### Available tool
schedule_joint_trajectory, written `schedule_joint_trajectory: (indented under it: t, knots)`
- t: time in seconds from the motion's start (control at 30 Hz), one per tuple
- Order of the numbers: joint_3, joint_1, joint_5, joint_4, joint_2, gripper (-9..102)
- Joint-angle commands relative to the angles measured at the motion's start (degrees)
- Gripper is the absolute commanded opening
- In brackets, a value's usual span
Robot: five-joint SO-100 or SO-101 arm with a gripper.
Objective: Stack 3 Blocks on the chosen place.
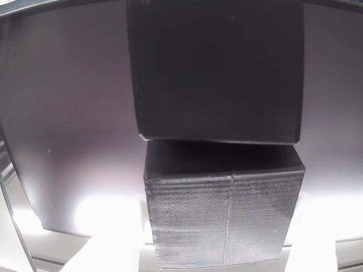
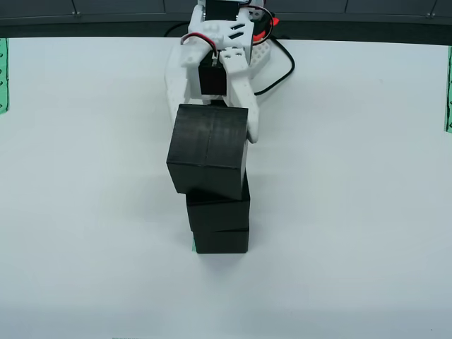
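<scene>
Three black blocks are stacked in the overhead view. The bottom block and the middle block sit squarely, and the top block is shifted left and slightly skewed. A sliver of the green chosen place peeks out at the bottom block's left edge; the rest is hidden. My white gripper reaches in from the far side, a finger on each flank of the top block, opening. The close view shows a ridged block near the lens and a smooth block beyond it.
The white table spreads wide on all sides of the stack. Narrow green striped bands lie at the left edge and right edge. A dark strip and a black cable run along the far side.
</scene>
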Motion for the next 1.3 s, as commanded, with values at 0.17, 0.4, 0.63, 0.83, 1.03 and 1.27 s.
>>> schedule_joint_trajectory:
  t: [0.17, 0.4, 0.63, 0.83, 1.03, 1.27]
  knots:
    - [0.7, 1.4, -0.4, -1.9, 0.0, 32]
    - [1.7, 1.5, -0.4, -3.0, -0.1, 32]
    - [2.2, 2.0, -0.3, -3.8, 3.1, 32]
    - [3.8, 1.1, 0.6, -2.6, 8.3, 32]
    - [4.0, 1.7, 0.7, 0.3, 14.5, 30]
    - [2.4, -0.2, 6.3, 11.9, 25.8, 24]
